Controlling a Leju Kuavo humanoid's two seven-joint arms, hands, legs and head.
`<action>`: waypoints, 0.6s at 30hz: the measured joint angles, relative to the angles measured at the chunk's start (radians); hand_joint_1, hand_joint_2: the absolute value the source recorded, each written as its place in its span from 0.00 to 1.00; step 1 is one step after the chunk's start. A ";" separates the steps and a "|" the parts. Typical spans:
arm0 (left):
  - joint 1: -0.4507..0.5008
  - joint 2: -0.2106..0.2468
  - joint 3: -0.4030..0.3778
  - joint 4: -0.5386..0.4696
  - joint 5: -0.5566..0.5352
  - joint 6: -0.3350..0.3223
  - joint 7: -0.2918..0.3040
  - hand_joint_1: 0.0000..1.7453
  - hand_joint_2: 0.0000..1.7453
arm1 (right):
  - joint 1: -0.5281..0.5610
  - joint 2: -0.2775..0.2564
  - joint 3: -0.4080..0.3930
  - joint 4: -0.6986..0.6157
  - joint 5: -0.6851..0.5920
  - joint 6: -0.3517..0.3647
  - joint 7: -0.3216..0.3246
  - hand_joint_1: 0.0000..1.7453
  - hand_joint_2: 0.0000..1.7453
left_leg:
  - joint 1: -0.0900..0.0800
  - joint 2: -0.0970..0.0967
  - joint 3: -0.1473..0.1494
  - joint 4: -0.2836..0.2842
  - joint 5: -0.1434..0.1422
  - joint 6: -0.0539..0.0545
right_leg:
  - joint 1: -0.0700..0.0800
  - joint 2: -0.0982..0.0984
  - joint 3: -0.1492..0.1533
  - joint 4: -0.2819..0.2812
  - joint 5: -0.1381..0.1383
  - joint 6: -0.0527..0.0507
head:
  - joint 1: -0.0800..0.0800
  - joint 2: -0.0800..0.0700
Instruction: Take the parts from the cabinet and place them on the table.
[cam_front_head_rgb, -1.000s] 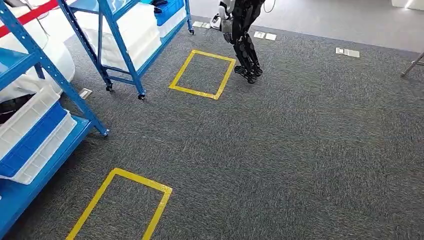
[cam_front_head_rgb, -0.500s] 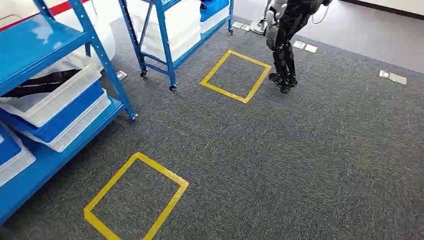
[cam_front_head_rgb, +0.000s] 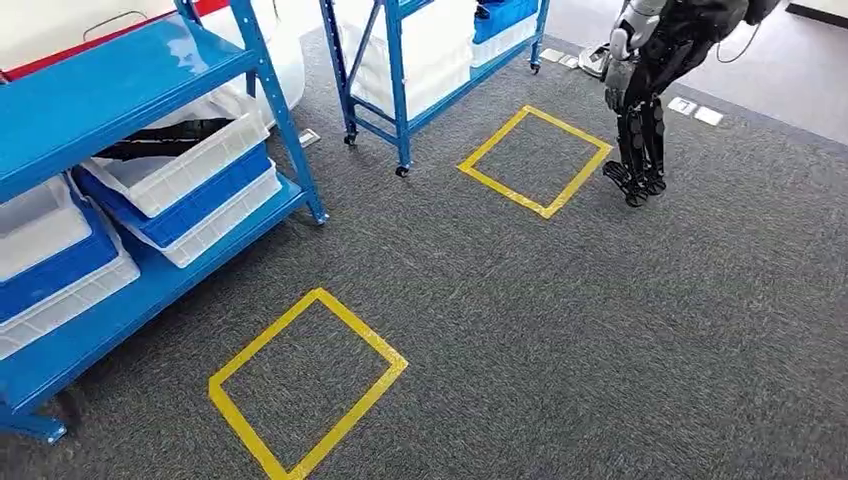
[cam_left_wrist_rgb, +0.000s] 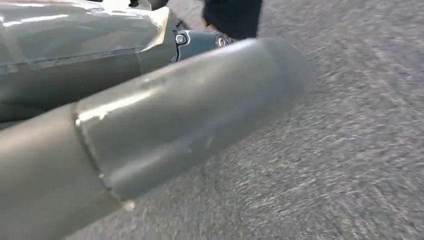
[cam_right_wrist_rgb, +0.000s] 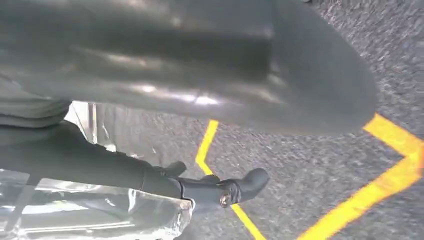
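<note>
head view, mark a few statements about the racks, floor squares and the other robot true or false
1. Two yellow tape squares are on the carpet. True: a near square and a far square.
2. The other robot stands inside the far square. False: its feet are on the carpet beside it, outside the tape.
3. The near blue rack holds white and blue bins. True.
4. The floor is bare wood. False: it is grey carpet.
5. A second blue rack stands farther back. True.
</note>
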 joint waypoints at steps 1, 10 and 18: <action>-0.003 0.000 0.000 0.000 0.000 0.000 0.000 0.00 0.00 | 0.002 0.000 0.000 0.000 0.000 0.000 0.000 0.00 0.00 | 0.002 0.010 -0.040 0.081 -0.039 -0.003 | 0.003 -0.015 0.000 0.000 -0.002 -0.003 | 0.000 0.000; -0.004 -0.001 0.005 -0.005 -0.007 0.001 0.013 0.00 0.00 | -0.003 0.000 0.000 0.000 0.023 -0.001 -0.020 0.00 0.00 | -0.021 0.112 0.058 -0.110 0.059 0.026 | 0.022 -0.123 0.014 0.000 -0.020 0.005 | 0.001 0.000; -0.003 -0.008 0.024 -0.005 -0.032 0.002 0.013 0.00 0.00 | -0.002 0.003 0.001 0.000 0.033 0.006 -0.019 0.00 0.00 | -0.004 -0.005 0.068 -0.144 0.088 0.051 | 0.014 -0.008 -0.126 0.309 -0.151 0.015 | 0.010 0.000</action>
